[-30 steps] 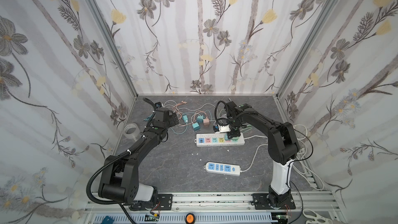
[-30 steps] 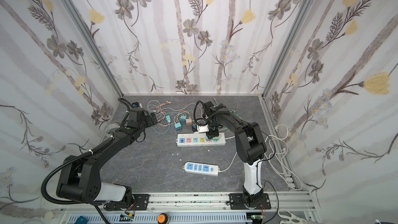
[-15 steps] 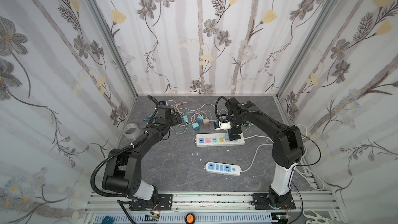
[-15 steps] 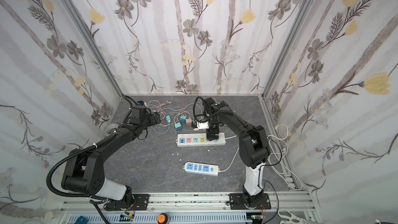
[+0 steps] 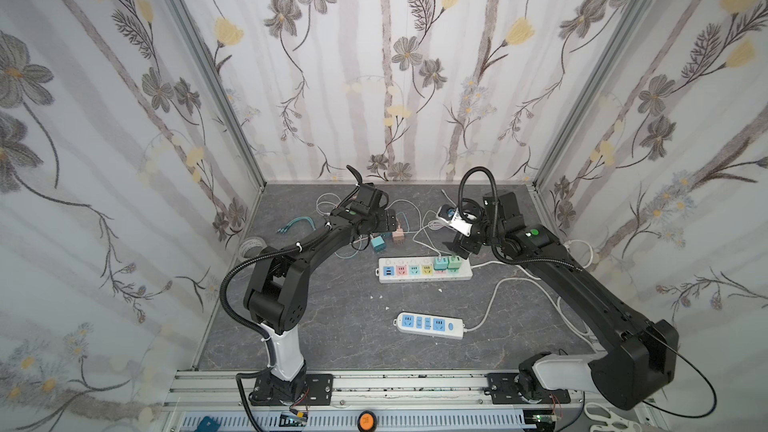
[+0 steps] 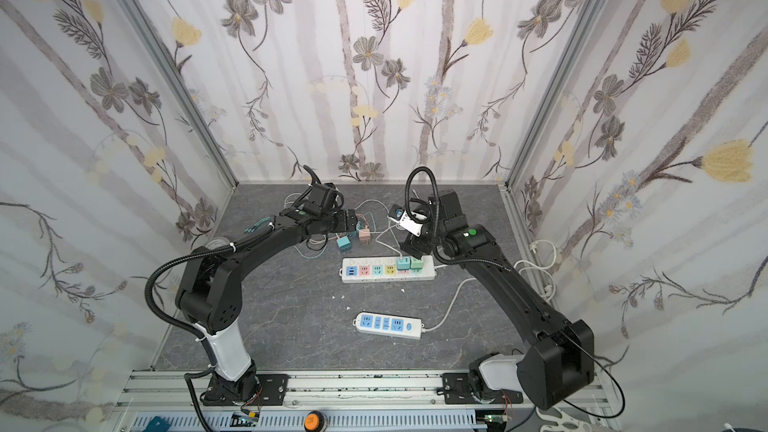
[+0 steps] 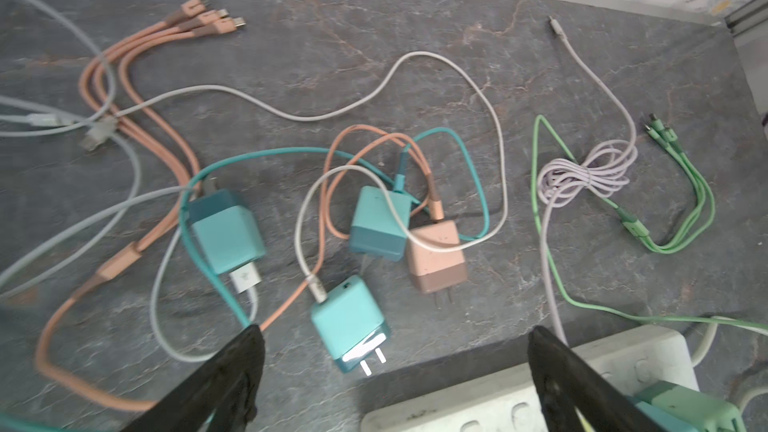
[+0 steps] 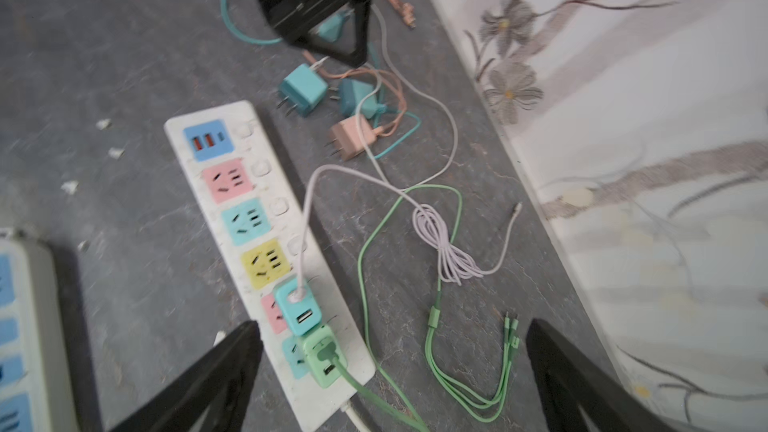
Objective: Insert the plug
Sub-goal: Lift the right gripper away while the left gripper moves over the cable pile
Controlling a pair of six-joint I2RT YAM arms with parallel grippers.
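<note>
A white power strip with coloured sockets lies mid-table. A teal plug and a green plug sit in its sockets at one end. Just behind that end my right gripper hovers open and empty. Loose plugs lie behind the strip: three teal ones and a pink one. Above them hangs my left gripper, open and empty, with the nearest teal plug's prongs between its fingers.
A second white strip with blue sockets lies nearer the front. Tangled cables spread behind the strips: green, a lilac coil, orange. The back wall is close. A tape roll sits at the left edge.
My right gripper has opened and drawn back from the strip, leaving the green plug in its socket. My left gripper has moved well to the right, over the loose plugs.
</note>
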